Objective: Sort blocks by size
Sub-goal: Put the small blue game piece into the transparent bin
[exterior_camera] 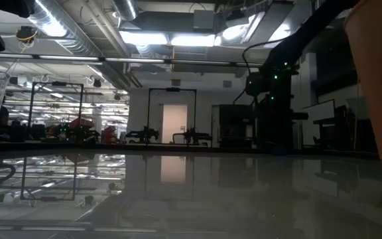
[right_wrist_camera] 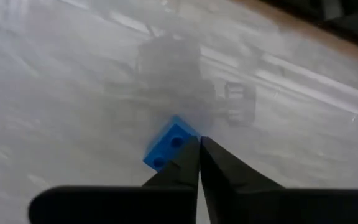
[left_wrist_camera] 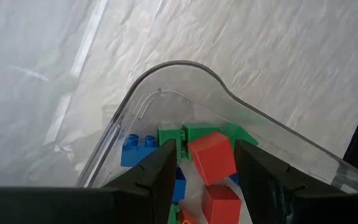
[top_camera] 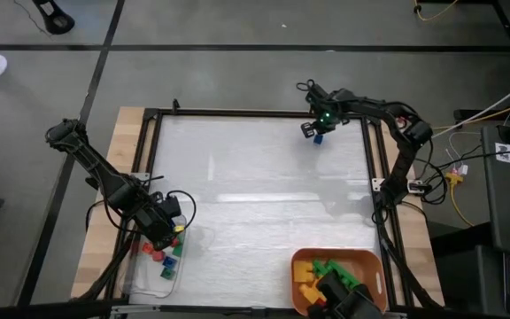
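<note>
Blocks (left_wrist_camera: 211, 155) inside tray (left_wrist_camera: 166, 68)

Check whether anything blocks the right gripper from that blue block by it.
Nothing visible does. The right gripper is shut just above the blue block, which lies on the table, not between the fingers.

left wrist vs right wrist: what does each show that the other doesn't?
Left wrist only: a clear tray holding red blocks, green bricks and a blue brick, seen between the left gripper's parted fingers. Right wrist only: the right gripper shut, a small blue block lying below its tips. Both: the pale table sheet.
</note>
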You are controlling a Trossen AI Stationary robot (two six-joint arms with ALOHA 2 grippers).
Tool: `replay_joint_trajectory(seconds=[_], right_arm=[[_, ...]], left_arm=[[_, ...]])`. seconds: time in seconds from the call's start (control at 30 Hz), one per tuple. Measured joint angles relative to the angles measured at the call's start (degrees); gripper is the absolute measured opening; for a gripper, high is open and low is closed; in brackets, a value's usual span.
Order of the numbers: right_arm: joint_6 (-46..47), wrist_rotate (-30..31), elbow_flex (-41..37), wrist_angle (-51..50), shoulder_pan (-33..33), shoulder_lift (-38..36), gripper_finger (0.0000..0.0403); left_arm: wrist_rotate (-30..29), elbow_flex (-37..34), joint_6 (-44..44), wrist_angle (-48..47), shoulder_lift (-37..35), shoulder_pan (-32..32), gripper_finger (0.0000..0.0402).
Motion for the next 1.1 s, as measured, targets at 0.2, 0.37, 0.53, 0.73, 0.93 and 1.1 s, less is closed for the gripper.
replay_joint_trajectory(seconds=[0.2,0.37,0.53,0.73,0.93,1.1], right_arm=[[-0.5,1.5,3.0,-4.8,0.0,2.7,0.0006],[-0.5,-0.4,5.3,-8.2,0.0,4.5,0.0004],[-0.6,-2.8,5.2,-10.6,0.1,4.5,0.0005],[-3.1,-3.9,5.2,-12.1,0.1,4.5,0.0002],[-3.4,-1.1,5.2,-8.9,0.0,4.5,0.0002],[-3.3,-0.6,5.5,-6.3,0.0,4.5,0.0001]], left_arm=[[0.0,0.0,0.0,0.0,0.0,0.0,0.0149],[0.0,0.0,0.0,0.0,0.0,0.0,0.0149],[0.0,0.0,0.0,0.0,0.0,0.0,0.0149],[0.0,0.0,0.0,0.0,0.0,0.0,0.0149],[0.0,0.0,0.0,0.0,0.0,0.0,0.0149],[0.0,0.0,0.0,0.0,0.0,0.0,0.0149]])
